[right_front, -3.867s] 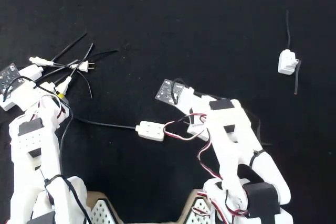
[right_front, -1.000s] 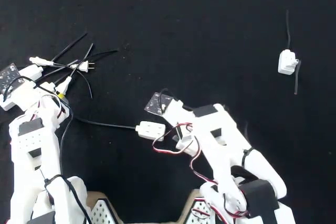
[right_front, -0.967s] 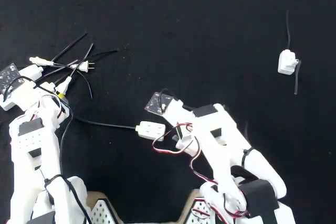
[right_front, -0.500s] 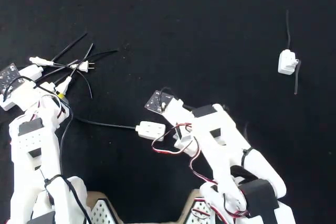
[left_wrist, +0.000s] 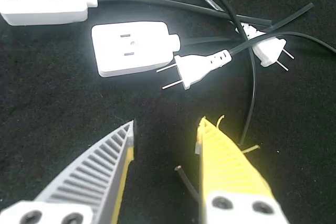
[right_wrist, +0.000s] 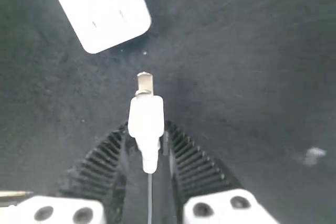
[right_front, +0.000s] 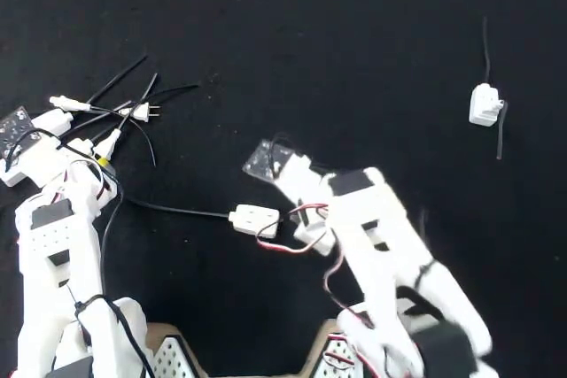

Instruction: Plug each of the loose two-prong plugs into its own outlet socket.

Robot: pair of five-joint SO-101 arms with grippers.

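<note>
Right wrist view: right hand (right_wrist: 146,134) clamped on a white two-prong plug (right_wrist: 146,121), one finger on each flank, prongs sticking out in front. The prongs aim toward the middle socket block (right_wrist: 100,6); they are near it but not touching. Two slots show on the block's face.

High view: middle socket block (right_front: 254,219) lies on the black bench (right_front: 354,59), with a black cord (right_front: 177,211) running off it toward the left arm. The right arm is bent over the block's other end. Well apart from the block, on the cord side, lies a tangle of loose plugs (right_front: 137,112) and dark leads. Well apart on the opposite side sits a lone white adapter (right_front: 485,104).

Left wrist view, over that tangle away from the middle block: left hand (left_wrist: 166,124) has its fingers apart with nothing between them. Ahead of it lies a second plug (left_wrist: 195,70), prongs just beside a second socket block (left_wrist: 131,47), not inserted.
</note>
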